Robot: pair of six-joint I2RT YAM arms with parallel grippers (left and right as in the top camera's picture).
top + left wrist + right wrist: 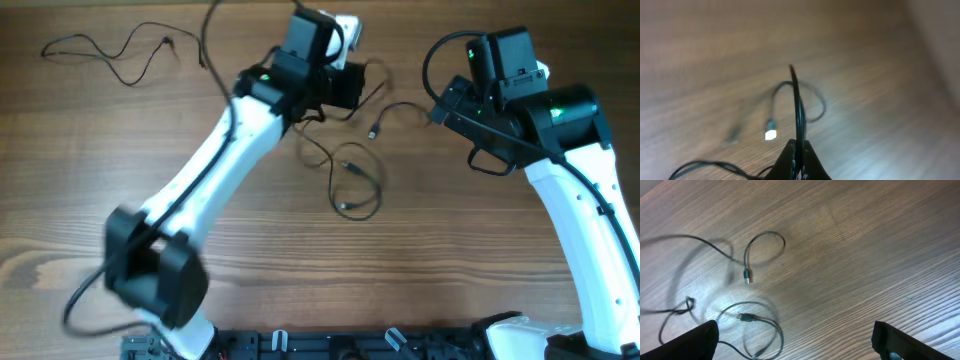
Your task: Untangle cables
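From overhead, the tangle [345,175] of thin black cables lies on the wooden table [150,130] between my two arms. Its loops cross just below my left gripper [335,88]. A lone cable [110,50] lies well apart at the far left, clear of the rest.

In my left wrist view, which is blurred, the fingers are clenched on one strand [796,100] that rises away from them. A silver plug [770,134] and a loop rest on the table beneath. I judge the step in hand to be drawing this strand out of the knot. I should pull slowly along the run of the wire, away from the crossing, and watch that the rest does not drag along.

In my right wrist view, the right gripper [794,330] is released, its fingers wide apart above the table. A plug-ended loop [765,245] and another plug [742,316] lie ahead of it. It would serve best by pinning those loose loops, so the strand slides free rather than tightening.
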